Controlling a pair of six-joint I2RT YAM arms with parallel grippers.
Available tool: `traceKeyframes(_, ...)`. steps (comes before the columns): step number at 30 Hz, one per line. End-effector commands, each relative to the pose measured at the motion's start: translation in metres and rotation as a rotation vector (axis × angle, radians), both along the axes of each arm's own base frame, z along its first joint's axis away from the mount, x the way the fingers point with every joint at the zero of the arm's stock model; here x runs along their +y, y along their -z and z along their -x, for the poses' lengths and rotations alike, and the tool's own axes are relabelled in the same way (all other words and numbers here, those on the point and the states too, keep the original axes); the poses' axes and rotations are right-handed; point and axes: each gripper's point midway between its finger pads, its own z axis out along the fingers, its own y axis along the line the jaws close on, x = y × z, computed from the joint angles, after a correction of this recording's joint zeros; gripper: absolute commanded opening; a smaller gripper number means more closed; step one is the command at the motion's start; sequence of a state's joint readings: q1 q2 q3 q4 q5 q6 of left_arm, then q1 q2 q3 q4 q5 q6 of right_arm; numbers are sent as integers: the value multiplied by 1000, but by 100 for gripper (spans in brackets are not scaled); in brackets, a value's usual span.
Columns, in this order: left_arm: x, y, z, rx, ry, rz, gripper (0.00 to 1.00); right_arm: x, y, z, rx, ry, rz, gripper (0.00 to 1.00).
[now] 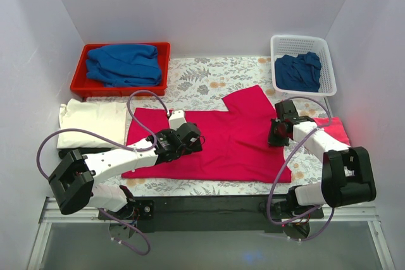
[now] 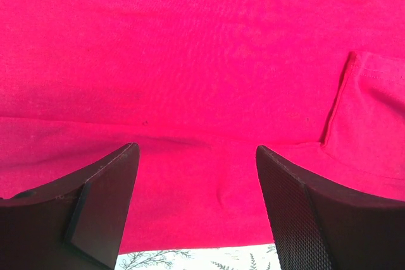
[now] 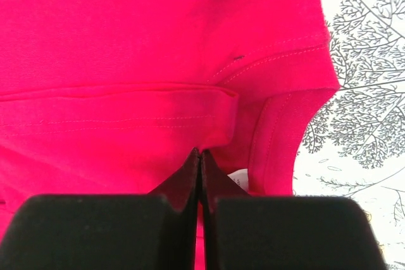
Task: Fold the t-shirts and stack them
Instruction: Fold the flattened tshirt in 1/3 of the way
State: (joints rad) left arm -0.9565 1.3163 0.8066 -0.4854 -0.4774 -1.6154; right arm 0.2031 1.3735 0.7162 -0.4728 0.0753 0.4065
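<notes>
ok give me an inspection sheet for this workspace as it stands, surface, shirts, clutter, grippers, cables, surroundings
surface: leaf-print cloth covers the table.
job's things: crimson t-shirt spread out at centre; cream shirt folded at left; blue shirt in the red tray; second blue shirt in the white basket; pink cloth partly hidden by the right arm.
clutter: nothing seen.
grippers: left gripper open, over the crimson t-shirt near its edge; right gripper shut, tips at the collar area; whether cloth is pinched cannot be told.
cables: purple cables loop off both arms, above the shirt.
surroundings: white walls on three sides; black bar under the arm bases.
</notes>
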Motion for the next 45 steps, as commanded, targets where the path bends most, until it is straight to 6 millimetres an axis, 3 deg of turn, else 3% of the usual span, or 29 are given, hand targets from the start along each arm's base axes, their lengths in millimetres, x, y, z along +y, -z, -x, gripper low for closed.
traceKeyframes(1, -1, -14, -5, -32, 1, 21, 73, 1, -24, -12, -75, 1, -6, 1)
traceKeyframes(6, -8, -22, -21, -59, 2, 15, 73, -2, -54, -29, -163, -12, 15, 1)
traceKeyframes(10, -17, -26, -37, -85, 3, 9, 73, -6, -62, -34, -192, -21, 42, 1)
traceKeyframes(13, -29, -29, -49, -97, 27, 19, 73, -11, -54, -30, -178, -8, 66, 1)
traceKeyframes(16, -37, -24, -59, -88, 59, 6, 73, -10, -31, -22, -109, -3, 59, 1)
traceKeyframes(18, -40, -16, -61, -72, 78, -12, 73, -11, -12, -9, -4, 15, 72, 19)
traceKeyframes(21, -44, -10, -63, -49, 96, -2, 73, -15, 4, 1, 79, 41, 99, 27)
traceKeyframes(25, -52, -3, -64, -35, 128, 5, 73, -21, 5, -3, 78, 63, 131, 31)
traceKeyframes(31, -65, -3, -71, -44, 188, -9, 73, -28, -15, -28, -8, 89, 179, 31)
traceKeyframes(38, -59, -5, -83, -45, 159, -2, 73, -23, -25, -52, -84, 66, 163, 29)
traceKeyframes(45, -55, -2, -76, -28, 159, 16, 73, -13, -11, -53, -62, 22, 124, 29)
